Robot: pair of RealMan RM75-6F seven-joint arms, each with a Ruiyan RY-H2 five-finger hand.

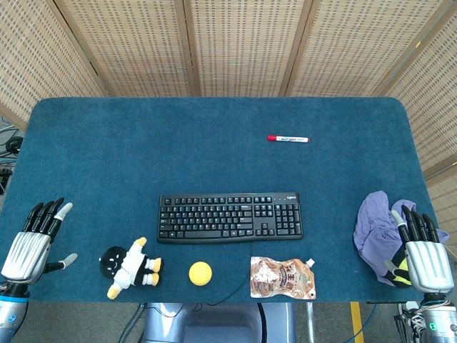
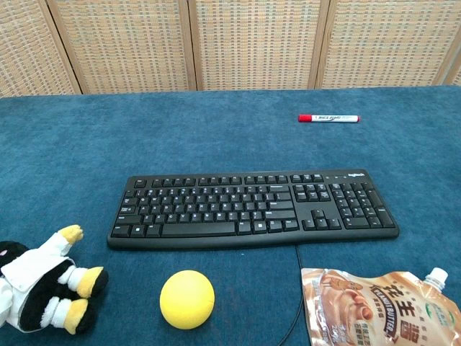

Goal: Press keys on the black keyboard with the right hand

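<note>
The black keyboard (image 1: 230,216) (image 2: 252,208) lies flat in the middle of the blue table, nearer the front edge. My right hand (image 1: 421,246) rests at the table's right front corner, far to the right of the keyboard, fingers extended and apart, holding nothing. It lies over a purple cloth (image 1: 376,230). My left hand (image 1: 32,243) sits at the left front corner, fingers straight and apart, empty. Neither hand shows in the chest view.
A penguin plush toy (image 1: 130,266) (image 2: 39,288), a yellow ball (image 1: 200,273) (image 2: 186,299) and a brown spouted pouch (image 1: 283,277) (image 2: 382,308) lie in front of the keyboard. A red-capped marker (image 1: 288,138) (image 2: 328,118) lies behind it. The keyboard's cable (image 2: 294,295) runs off the front edge.
</note>
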